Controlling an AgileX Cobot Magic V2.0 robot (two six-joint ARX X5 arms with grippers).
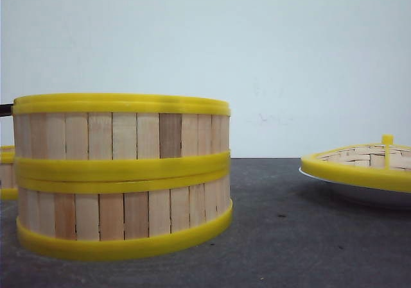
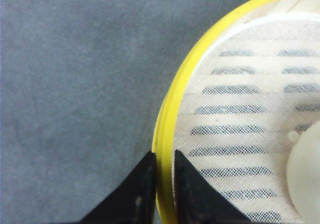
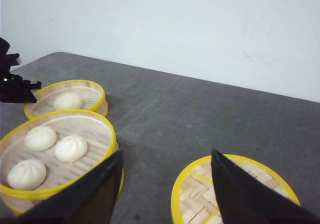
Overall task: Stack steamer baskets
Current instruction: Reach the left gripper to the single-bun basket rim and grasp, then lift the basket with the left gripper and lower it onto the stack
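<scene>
A dark grey table (image 1: 289,224) runs back to a plain white wall (image 1: 257,44). On it, toward the left of the front view, two steamer baskets are stacked: the upper basket (image 1: 122,134) sits squarely on the lower basket (image 1: 122,214), their yellow rims meeting in a thick band. The right wrist view shows three white buns (image 3: 45,149) lying in the upper one. Just behind and left of the stack stands the third basket (image 3: 70,98), on the table by itself, holding a single bun (image 3: 67,101).

The left gripper (image 2: 164,176) has its black fingers (image 2: 142,184) nearly together, clamped on the yellow rim of the third basket, one finger outside the wall and one inside over the mesh liner.

Well apart to the right, a woven lid (image 1: 366,163) with a yellow rim and small knob rests on a white plate (image 1: 372,195).

The right gripper (image 3: 165,184) hangs above the table between the stack and the lid, fingers spread wide, gripping nothing.
</scene>
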